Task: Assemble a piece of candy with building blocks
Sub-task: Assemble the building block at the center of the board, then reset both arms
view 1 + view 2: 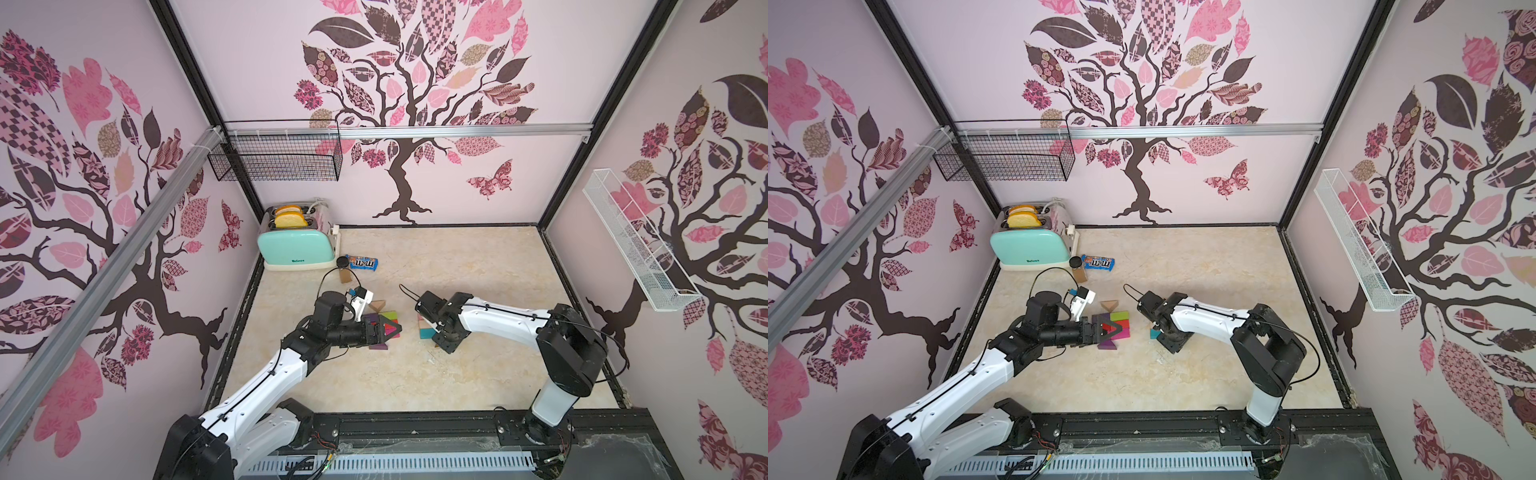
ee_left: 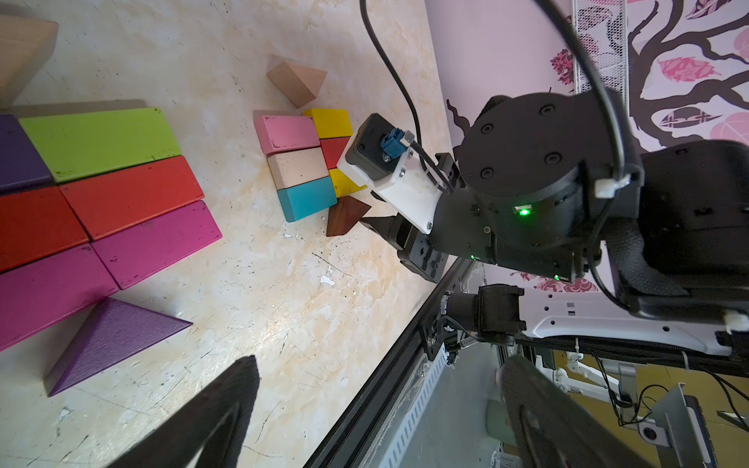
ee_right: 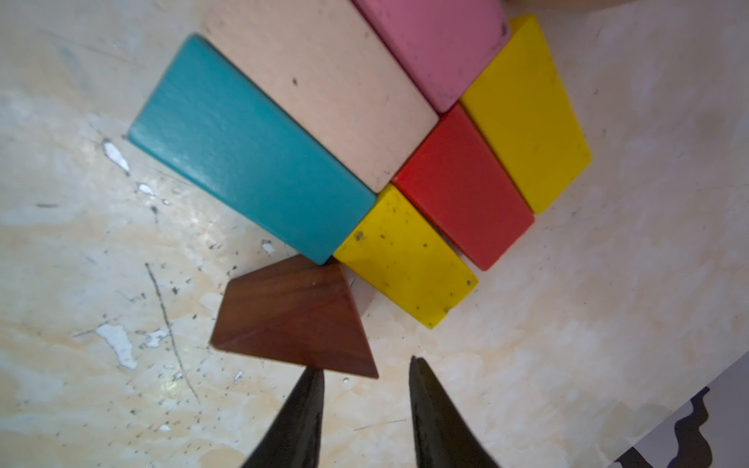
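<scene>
The building blocks lie in two flat groups on the marble floor. Under my left gripper (image 2: pixel 379 364), which is wide open and empty, lie the green (image 2: pixel 101 142), red (image 2: pixel 129 194) and magenta (image 2: pixel 158 243) rectangles and a purple triangle (image 2: pixel 109 340). The other group holds teal (image 3: pixel 251 162), tan (image 3: pixel 324 89), pink (image 3: pixel 433 44), red (image 3: pixel 462 186) and two yellow (image 3: pixel 405 259) rectangles. A brown triangle (image 3: pixel 292 320) lies at its corner. My right gripper (image 3: pixel 364 364) stands slightly open, nothing between its fingers, one fingertip at the triangle's edge. In both top views the arms hide most blocks.
A loose tan triangle (image 2: pixel 298 83) lies beyond the right group. At the back left stand a mint toaster (image 1: pixel 297 245), a blue M&M's packet (image 1: pixel 363 262) and a small black-capped jar (image 1: pixel 343 270). Wire baskets (image 1: pixel 276 156) hang on the walls. A black rail (image 1: pixel 415 424) edges the front.
</scene>
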{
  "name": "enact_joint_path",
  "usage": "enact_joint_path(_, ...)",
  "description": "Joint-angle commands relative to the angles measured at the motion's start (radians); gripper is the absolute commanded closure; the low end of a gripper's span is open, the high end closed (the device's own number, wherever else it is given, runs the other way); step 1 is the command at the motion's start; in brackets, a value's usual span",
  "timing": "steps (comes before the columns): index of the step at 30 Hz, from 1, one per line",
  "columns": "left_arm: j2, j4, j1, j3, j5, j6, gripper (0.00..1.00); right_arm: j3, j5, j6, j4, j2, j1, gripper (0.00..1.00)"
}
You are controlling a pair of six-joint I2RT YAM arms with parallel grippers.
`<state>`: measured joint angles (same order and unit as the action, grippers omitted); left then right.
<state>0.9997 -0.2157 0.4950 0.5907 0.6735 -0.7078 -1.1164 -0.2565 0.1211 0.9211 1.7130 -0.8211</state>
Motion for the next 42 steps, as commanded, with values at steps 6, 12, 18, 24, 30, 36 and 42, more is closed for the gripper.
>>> enact_joint_path(6,0.009,-0.025,-0.005,0.04,-0.025,0.022,0.02,0.024,0.139,-0.037,0.01,-0.19,0.003,0.61)
enact_joint_path(12,0.005,-0.248,-0.063,0.193,-0.238,0.165,0.02,0.035,0.084,-0.099,-0.015,-0.35,0.05,0.54)
enact_joint_path(18,0.004,-0.346,-0.119,0.334,-0.765,0.308,0.02,0.157,0.068,-0.182,-0.283,-0.537,0.298,0.01)
enact_joint_path(24,-0.014,0.056,-0.188,0.087,-1.326,0.496,0.02,0.415,0.067,-0.197,-0.758,-0.72,0.613,0.01)
enact_joint_path(30,0.157,0.288,-0.394,-0.037,-1.3,0.455,0.02,0.607,0.217,-0.027,-1.187,-0.523,0.72,0.01)
enact_joint_path(36,0.369,0.871,-0.481,-0.198,-1.153,0.601,0.02,0.612,0.244,-0.003,-1.425,-0.293,0.744,0.01)
enact_joint_path(42,0.532,1.026,-0.501,-0.195,-0.935,0.618,0.02,0.715,0.231,-0.078,-1.808,-0.143,0.821,0.01)
